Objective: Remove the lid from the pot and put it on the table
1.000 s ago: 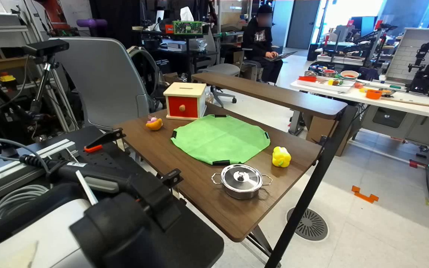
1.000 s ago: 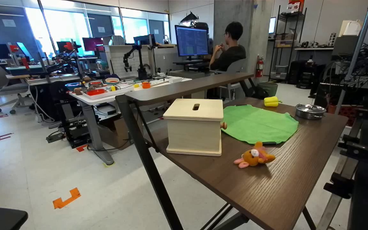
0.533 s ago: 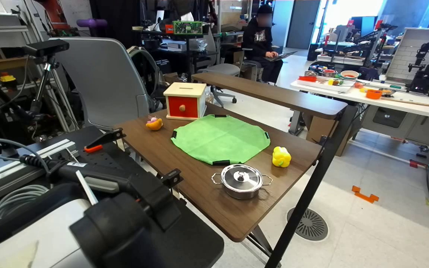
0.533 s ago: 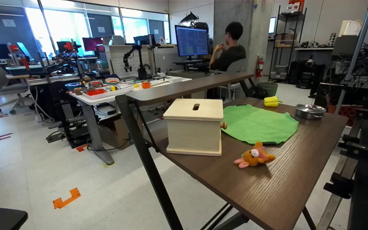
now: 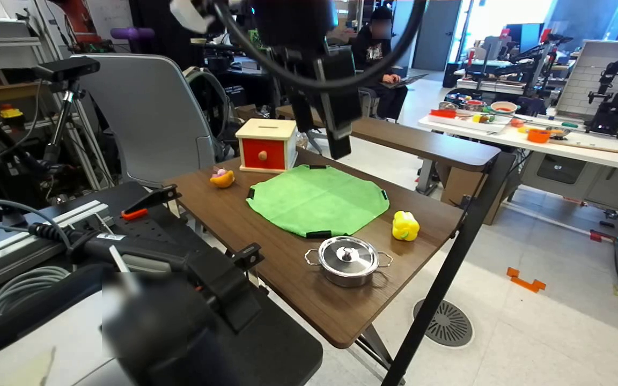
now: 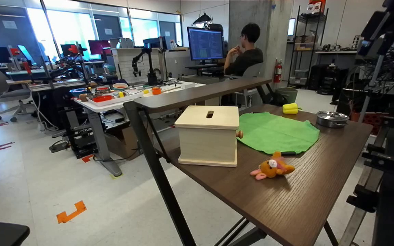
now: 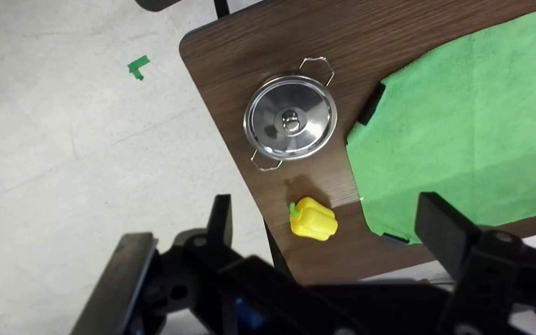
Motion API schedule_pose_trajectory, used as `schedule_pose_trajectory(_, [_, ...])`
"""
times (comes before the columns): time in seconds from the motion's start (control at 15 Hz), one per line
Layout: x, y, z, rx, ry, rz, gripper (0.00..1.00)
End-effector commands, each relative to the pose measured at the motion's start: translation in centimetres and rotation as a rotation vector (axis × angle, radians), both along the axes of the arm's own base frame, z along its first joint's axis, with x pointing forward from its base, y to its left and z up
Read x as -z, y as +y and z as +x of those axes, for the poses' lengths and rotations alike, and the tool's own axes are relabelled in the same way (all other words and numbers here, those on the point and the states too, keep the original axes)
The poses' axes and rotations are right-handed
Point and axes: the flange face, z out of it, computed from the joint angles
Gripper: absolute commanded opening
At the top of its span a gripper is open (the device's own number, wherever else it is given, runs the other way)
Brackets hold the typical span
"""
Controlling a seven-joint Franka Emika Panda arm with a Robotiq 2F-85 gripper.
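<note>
The shiny silver lid (image 5: 360,260) with its central knob sits on the steel pot (image 5: 347,280), which has two wire handles. They stand near a corner of the dark brown table (image 5: 282,262). The lid (image 6: 332,115) and pot (image 6: 332,122) also show at the right in an exterior view. In the wrist view the lid (image 7: 291,118) lies upper centre, beyond the fingertips. My gripper (image 7: 325,196) is open and empty, its fingers wide apart. In both exterior views the gripper (image 5: 322,139) hangs high above the table, well apart from the pot; it shows at upper centre in one and at upper right (image 6: 375,51) in the other.
A yellow toy pepper (image 5: 405,226) lies near the pot. A green cloth (image 5: 319,198) covers the table's middle. A wooden box with a red drawer (image 5: 266,146) and an orange plush toy (image 6: 272,167) are at the far end. A raised shelf (image 5: 395,136) runs along one side.
The arm and open gripper have come into view at the top of both exterior views; they were out of view before. The lid, pot and other table objects have not moved.
</note>
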Motion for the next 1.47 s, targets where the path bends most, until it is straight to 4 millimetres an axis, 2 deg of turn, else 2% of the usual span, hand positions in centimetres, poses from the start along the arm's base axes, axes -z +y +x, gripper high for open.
schedule_pose_trajectory(0.0, [4.5, -0.8, 3.0, 0.035, 0.040, 0.065, 1.00])
schedule_pose_trajectory(0.33, [9.2, -1.8, 5.2, 0.063, 0.107, 0.125, 1.00])
schedule_pose_trajectory(0.8, [15.1, -3.3, 6.1, 0.052, 0.224, 0.115, 1.00])
schedule_pose_trajectory(1.07, [16.9, -4.0, 6.4, 0.050, 0.252, 0.101, 1.00])
schedule_pose_trajectory(1.4, [17.9, -4.6, 7.7, 0.051, 0.260, 0.086, 1.00])
